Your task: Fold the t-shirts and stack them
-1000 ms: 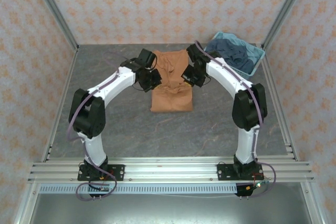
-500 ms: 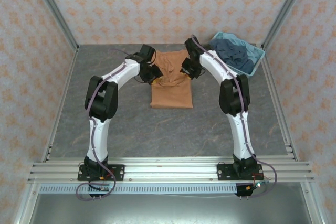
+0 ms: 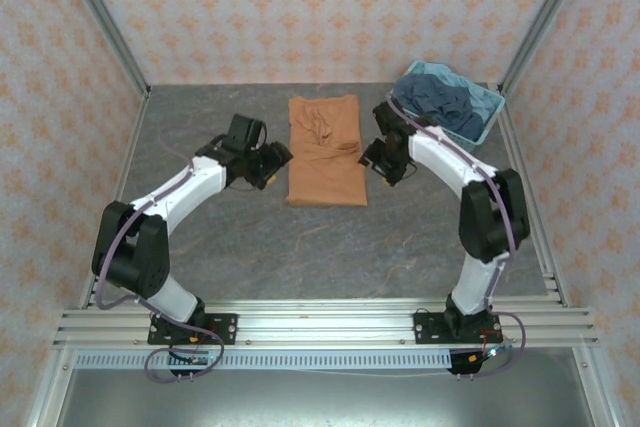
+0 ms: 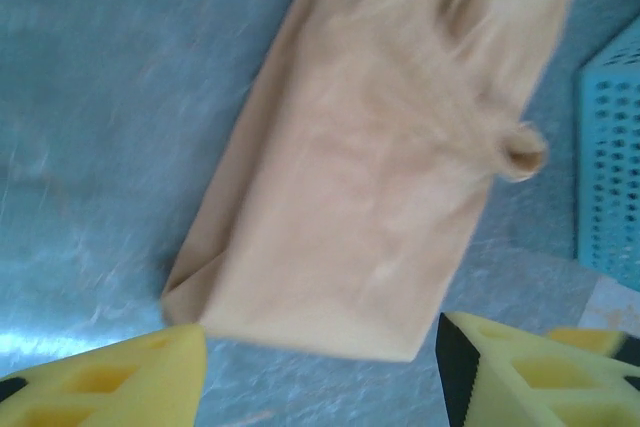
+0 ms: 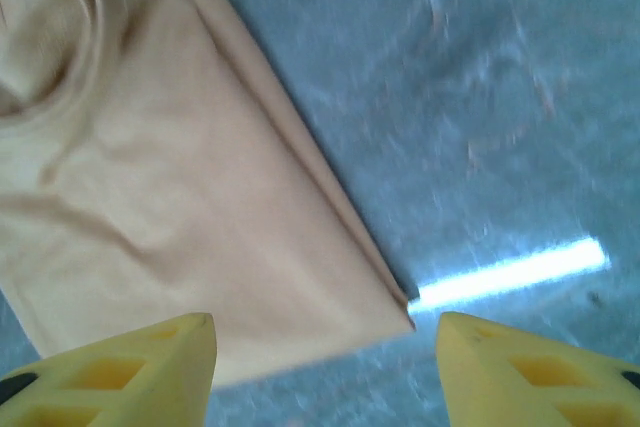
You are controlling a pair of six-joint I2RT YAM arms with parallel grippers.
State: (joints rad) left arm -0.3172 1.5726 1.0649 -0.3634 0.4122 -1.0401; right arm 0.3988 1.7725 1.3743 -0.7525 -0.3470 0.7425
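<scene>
From above, the orange-tan soft cloth t-shirt lies folded into a long oblong on the grey mottled table, around the middle of its far half, smooth at the near end and rumpled at the far end. The left jaws sit just beside its left edge and the right jaws just beside its right edge, both low over the table and clear of the cloth. The light blue plastic lattice basket stands in the far right corner, well apart from the folded shirt, with the dark navy blue t-shirts heaped loosely inside it. In the left wrist view, the yellow fingers of the left jaws stand wide apart with nothing between them, released; the folded orange-tan shirt lies flat on the table beyond them, its near corner just past the fingertips. A small round bump at its right edge is possibly a bit of sleeve, though blur makes that uncertain. A piece of the basket shows at the right. In the right wrist view, the right jaws are likewise spread and empty, yellow fingers on either side of the shirt's sharp folded corner, which rests on the table.
</scene>
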